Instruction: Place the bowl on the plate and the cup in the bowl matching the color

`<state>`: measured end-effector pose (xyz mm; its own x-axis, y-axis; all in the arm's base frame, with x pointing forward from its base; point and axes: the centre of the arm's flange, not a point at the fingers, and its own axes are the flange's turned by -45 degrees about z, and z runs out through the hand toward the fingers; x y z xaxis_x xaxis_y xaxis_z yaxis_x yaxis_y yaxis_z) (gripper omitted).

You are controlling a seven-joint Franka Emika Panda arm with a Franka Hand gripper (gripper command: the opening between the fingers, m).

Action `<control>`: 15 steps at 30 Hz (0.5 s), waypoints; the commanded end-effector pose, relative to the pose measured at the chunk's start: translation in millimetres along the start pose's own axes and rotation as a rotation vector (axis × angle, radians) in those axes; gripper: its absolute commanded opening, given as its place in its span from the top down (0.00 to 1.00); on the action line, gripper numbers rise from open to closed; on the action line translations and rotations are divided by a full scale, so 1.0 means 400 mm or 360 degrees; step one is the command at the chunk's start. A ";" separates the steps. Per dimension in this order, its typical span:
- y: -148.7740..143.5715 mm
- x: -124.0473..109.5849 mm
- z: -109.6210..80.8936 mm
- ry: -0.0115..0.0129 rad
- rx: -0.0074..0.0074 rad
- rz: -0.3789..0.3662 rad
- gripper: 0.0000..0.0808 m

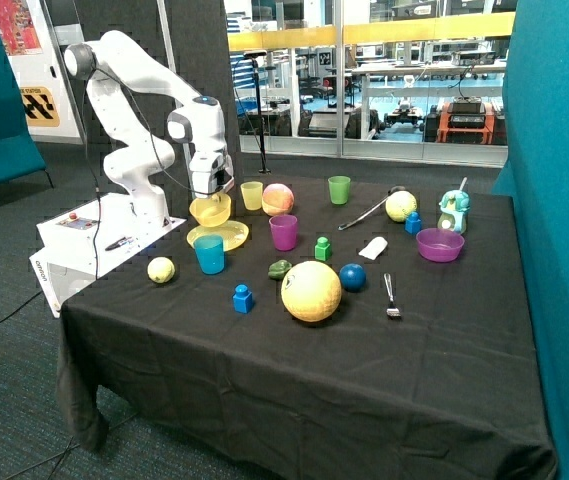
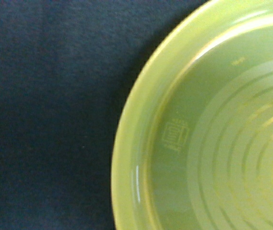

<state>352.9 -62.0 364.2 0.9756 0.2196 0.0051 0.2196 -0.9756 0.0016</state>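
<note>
The first step is in hand: the gripper (image 1: 210, 192) carries the bowl (image 1: 210, 210), its fingers clamped on the rim, just above the plate (image 1: 218, 236). Next the bowl must go down centred and be released. The cup (image 1: 252, 195) waits beside. Only the wrist view shows the bowl's ringed inside (image 2: 213, 143) over the dark surface (image 2: 45, 115).

Bench (image 1: 294, 370) draped in black cloth; yellow plate (image 1: 218, 236) near robot-side edge, blue cup (image 1: 209, 254) just in front of it; pale-yellow cup (image 1: 252, 195) beside orange-pink ball (image 1: 278, 199); magenta cup (image 1: 283, 232), green cup (image 1: 339, 189), big yellow ball (image 1: 311, 291), blue ball (image 1: 353, 277) mid-bench; purple bowl (image 1: 440, 244) toward far side; metal utensil (image 1: 391, 297), blue block (image 1: 243, 298) nearer front.
</note>
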 end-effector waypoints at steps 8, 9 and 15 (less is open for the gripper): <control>0.029 0.000 0.074 -0.00081 0.00025 0.0007 1.00; 0.028 -0.002 0.078 -0.00081 0.00025 0.0006 1.00; 0.019 -0.013 0.095 -0.00081 0.00025 0.0012 1.00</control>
<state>353.7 -70.4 337.9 0.9772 0.2125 -0.0016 0.2125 -0.9772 0.0011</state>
